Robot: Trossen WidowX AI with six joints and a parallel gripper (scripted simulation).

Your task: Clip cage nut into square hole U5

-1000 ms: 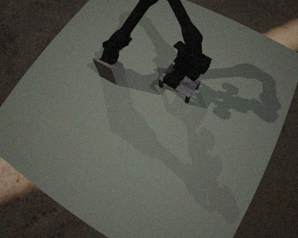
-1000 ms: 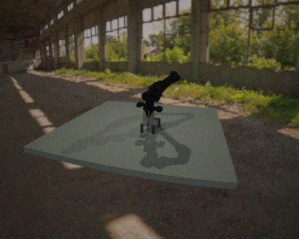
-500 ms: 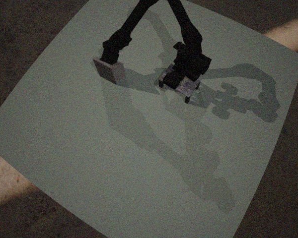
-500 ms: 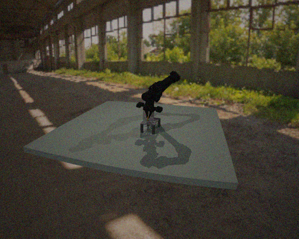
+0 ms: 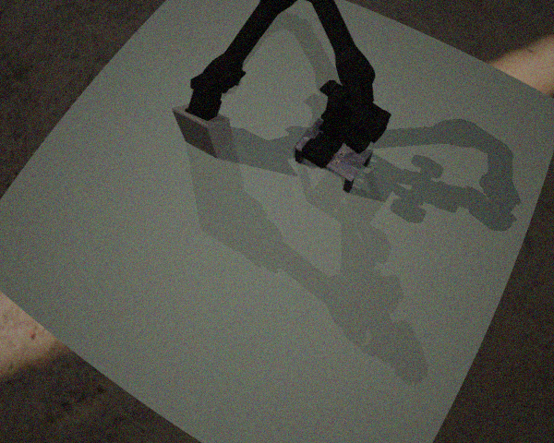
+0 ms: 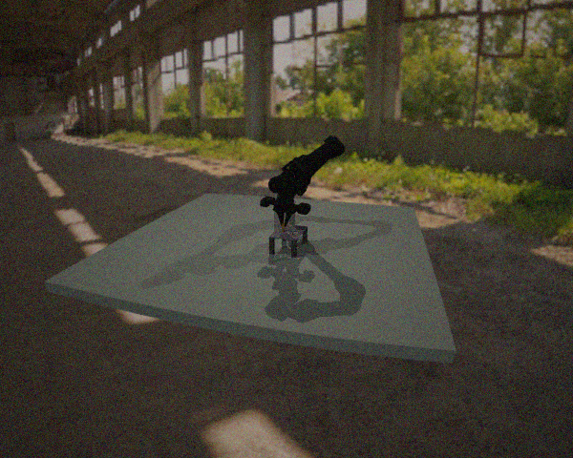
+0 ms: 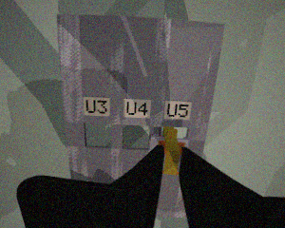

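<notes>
Pincer [image 5: 318, 149] [image 6: 283, 225] [image 7: 170, 152]: nearly closed, gripping the nut.
Nut [image 7: 170, 154]: orange-yellow, between the fingertips, at the U5 hole; whether its wings are hooked, I cannot tell.
Plate [image 5: 348, 162] [image 6: 280, 237] [image 7: 195, 62]: raised on dark legs above the desk [image 5: 138, 247] [image 6: 227, 301].
Labels: U3 [image 7: 96, 106], U4 [image 7: 137, 108], U5 [image 7: 178, 110], in a row.
Arm [image 5: 354, 71] [image 6: 307, 170]: above the plate.

Toward the worktop's [image 5: 125, 286] [image 6: 218, 315] top edge in the top view, we see a matte black arm [image 5: 348, 57] [image 6: 302, 170] with thick, angular links and bulky, blocky joints. Nearer the worktop's far edge in the exterior view, we make out rounded black knobs flanking its wrist. Our wrist view shows smooth black gripper fingers, broad and rounded outside, tapering to narrow tips. Any screws or markings are lost in darkness.
</notes>
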